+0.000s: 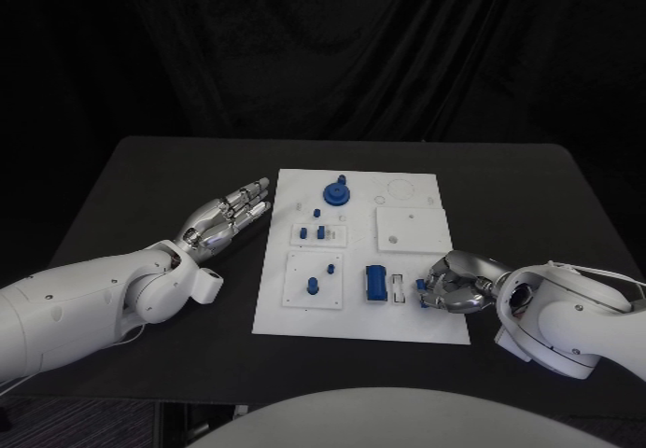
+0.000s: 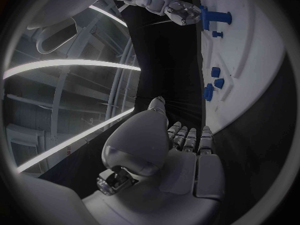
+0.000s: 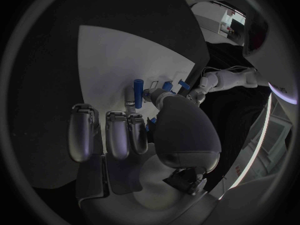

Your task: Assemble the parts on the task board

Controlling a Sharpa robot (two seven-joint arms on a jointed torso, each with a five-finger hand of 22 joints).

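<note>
Right hand (image 1: 456, 286) curls over the board's (image 1: 404, 322) right edge, grip unclear; left hand (image 1: 229, 220) flat, fingers spread, empty.

The flat white task board (image 1: 357, 322) looks like matt plastic, its small blue parts (image 1: 375, 283) smooth plastic with a slight sheen, on a matt black table (image 1: 161, 177), while both silver hands (image 1: 229, 219) (image 1: 457, 283) gleam like polished metal on glossy white arm shells.

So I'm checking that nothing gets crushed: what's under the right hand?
The right hand sits curled over the white board's near right edge, beside a blue block. A bit of blue shows at its fingers; what lies beneath the palm is covered.
</note>
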